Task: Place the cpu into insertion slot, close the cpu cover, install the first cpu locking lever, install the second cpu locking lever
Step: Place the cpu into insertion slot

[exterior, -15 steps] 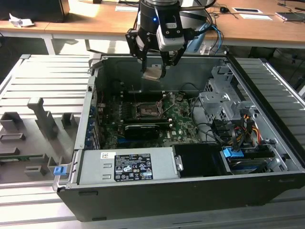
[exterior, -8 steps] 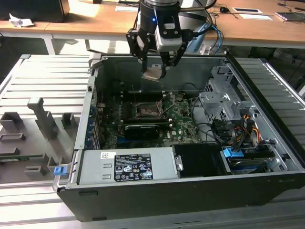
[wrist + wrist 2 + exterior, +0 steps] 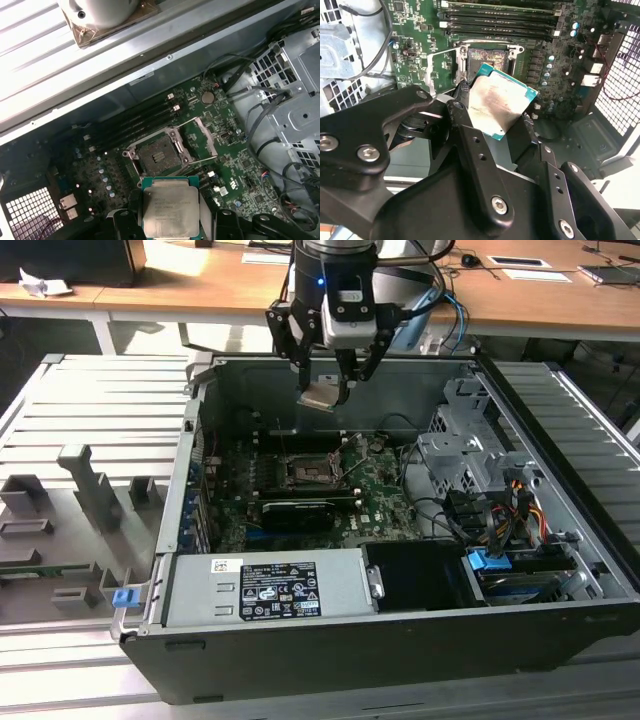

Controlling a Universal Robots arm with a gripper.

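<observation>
In the upper middle of the exterior view the arm [image 3: 336, 260] points down, its pincer [image 3: 327, 388] clamped on the cpu [image 3: 321, 398] above the open insertion slot [image 3: 303, 473]

Nothing could be read with certainty. A black label [image 3: 266, 591] crowded with small white print and marks was seen on the grey power supply box [image 3: 345, 585]. Faint lines of lettering were carried on the silvery face of the cpu [image 3: 167, 207] in the first wrist view, all illegible.
</observation>
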